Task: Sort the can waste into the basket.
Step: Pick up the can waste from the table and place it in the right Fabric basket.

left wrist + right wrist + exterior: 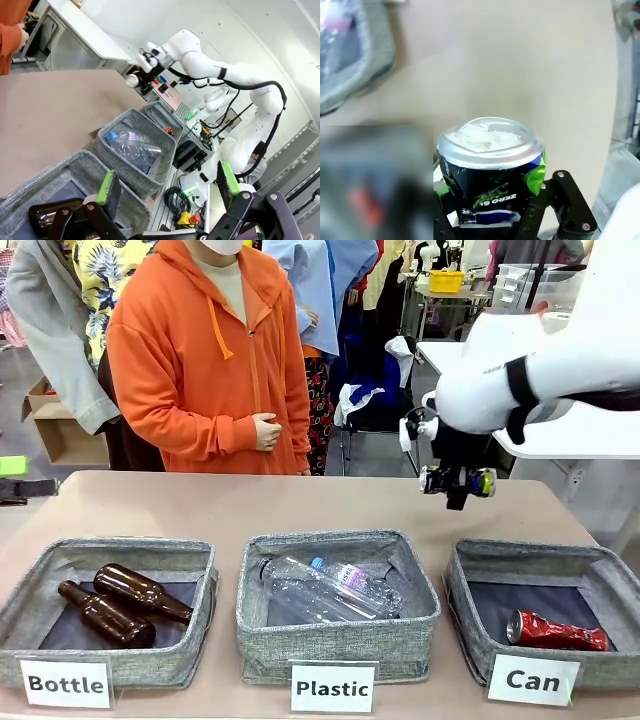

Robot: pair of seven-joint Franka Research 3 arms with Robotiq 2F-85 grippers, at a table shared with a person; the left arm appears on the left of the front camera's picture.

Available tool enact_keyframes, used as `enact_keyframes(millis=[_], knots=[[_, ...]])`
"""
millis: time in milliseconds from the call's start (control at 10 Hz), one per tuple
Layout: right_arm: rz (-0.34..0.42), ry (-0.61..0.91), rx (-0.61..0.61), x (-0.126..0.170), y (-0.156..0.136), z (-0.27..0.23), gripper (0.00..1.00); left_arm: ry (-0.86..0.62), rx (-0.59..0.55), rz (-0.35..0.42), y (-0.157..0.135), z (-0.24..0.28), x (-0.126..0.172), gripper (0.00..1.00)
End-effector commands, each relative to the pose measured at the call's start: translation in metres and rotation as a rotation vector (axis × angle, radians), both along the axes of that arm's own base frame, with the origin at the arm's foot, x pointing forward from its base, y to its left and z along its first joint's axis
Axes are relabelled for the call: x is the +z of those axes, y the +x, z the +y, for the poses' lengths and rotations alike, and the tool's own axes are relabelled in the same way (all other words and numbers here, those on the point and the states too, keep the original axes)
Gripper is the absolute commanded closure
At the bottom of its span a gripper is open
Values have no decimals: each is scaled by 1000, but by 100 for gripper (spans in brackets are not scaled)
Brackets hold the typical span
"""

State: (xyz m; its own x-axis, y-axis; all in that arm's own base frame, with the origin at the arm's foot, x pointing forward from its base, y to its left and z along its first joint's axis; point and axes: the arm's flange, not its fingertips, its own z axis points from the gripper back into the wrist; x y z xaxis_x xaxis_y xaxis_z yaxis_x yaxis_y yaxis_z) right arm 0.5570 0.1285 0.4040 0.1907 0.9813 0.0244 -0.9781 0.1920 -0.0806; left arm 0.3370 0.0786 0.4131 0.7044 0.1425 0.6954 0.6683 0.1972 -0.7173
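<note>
Held right up to the right wrist camera, the black can (pixel 490 170) sits clamped between the right gripper's (pixel 492 210) jaws; from the front that gripper (pixel 457 483) hangs above the table (pixel 200 505), behind the Can basket (pixel 470 625) with the red can (pixel 556 631) inside. Left gripper (pixel 167 187) jaws stand wide apart, empty, over the Bottle basket (pixel 130 200).
</note>
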Motion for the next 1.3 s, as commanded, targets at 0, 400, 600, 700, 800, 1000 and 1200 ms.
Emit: enact_keyframes(millis=[0,400,600,700,800,1000,1200], knots=[[29,-44,-27,33,-59,-11,100,-9,13,12,-2,-1,5,0],[231,8,196,14,-155,-51,100,-9,13,12,-2,-1,5,0],[222,13,75,1,-180,-69,100,-9,13,12,-2,-1,5,0],[219,32,64,-3,-188,-75,100,-9,13,12,-2,-1,5,0],[222,44,66,-6,-192,-78,100,-9,13,12,-2,-1,5,0],[231,45,74,-10,-191,-81,42,-9,13,12,-2,-1,5,0],[224,36,64,-9,-192,-81,0,-9,13,12,-2,-1,5,0]])
